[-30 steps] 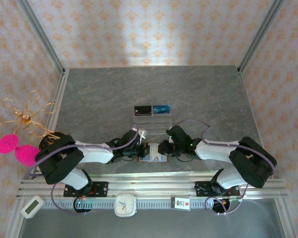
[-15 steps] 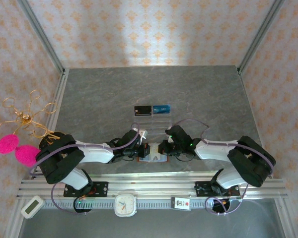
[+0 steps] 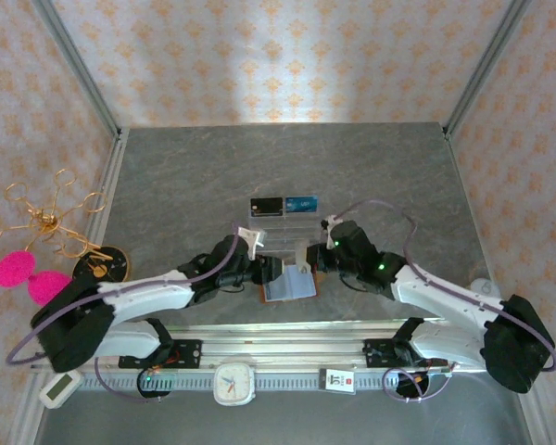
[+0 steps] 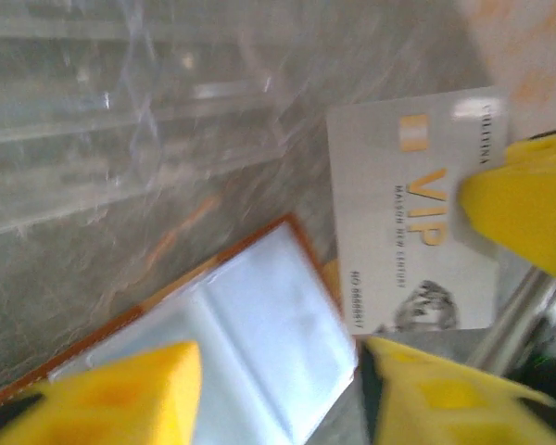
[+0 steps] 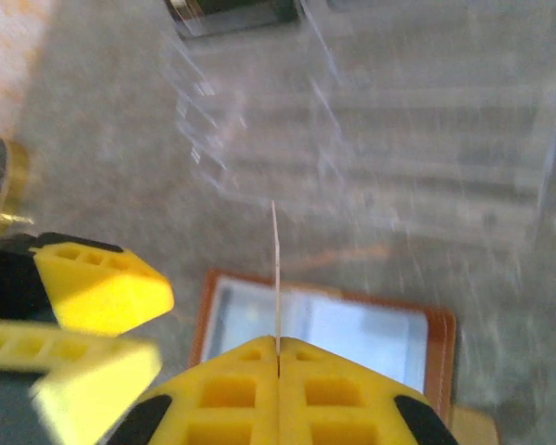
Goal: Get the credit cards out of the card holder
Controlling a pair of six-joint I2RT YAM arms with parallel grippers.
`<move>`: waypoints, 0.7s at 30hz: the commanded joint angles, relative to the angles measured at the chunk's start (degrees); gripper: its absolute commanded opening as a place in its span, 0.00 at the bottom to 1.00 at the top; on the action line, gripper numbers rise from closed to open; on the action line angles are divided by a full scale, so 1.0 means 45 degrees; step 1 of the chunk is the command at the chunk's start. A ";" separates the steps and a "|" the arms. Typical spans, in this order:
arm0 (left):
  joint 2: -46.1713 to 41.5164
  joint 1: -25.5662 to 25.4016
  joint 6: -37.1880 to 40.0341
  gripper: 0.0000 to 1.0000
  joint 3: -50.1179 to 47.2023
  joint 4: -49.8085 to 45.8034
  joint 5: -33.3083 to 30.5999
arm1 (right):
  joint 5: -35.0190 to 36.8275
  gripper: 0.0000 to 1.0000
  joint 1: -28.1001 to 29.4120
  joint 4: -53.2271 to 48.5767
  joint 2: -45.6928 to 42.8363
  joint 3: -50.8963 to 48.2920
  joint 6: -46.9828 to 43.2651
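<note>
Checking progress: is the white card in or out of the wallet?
Out. The right hand pinches the card edge-on, held clear of the spread wallet and its pockets.

Left pincer (image 4: 278, 394) stands parted; right pincer (image 5: 278, 352) is clamped tight.

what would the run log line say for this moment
right gripper: shut on credit card, card out of card holder | left gripper: open, by card holder | card holder: open on table
</note>
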 commanded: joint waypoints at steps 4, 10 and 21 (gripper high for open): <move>-0.2729 0.0672 0.0513 0.98 0.0796 -0.2593 -0.1896 | -0.0179 0.00 -0.0496 0.0527 0.0292 0.2532 -0.3339; -0.4603 0.0785 0.1058 0.99 0.1334 -0.4193 -0.3907 | -0.2280 0.00 -0.0672 0.0679 0.1773 0.4663 -0.7111; -0.6222 0.0844 0.1608 0.99 0.1158 -0.4992 -0.5922 | -0.5601 0.00 -0.1487 -0.4788 0.6416 1.0791 -1.3496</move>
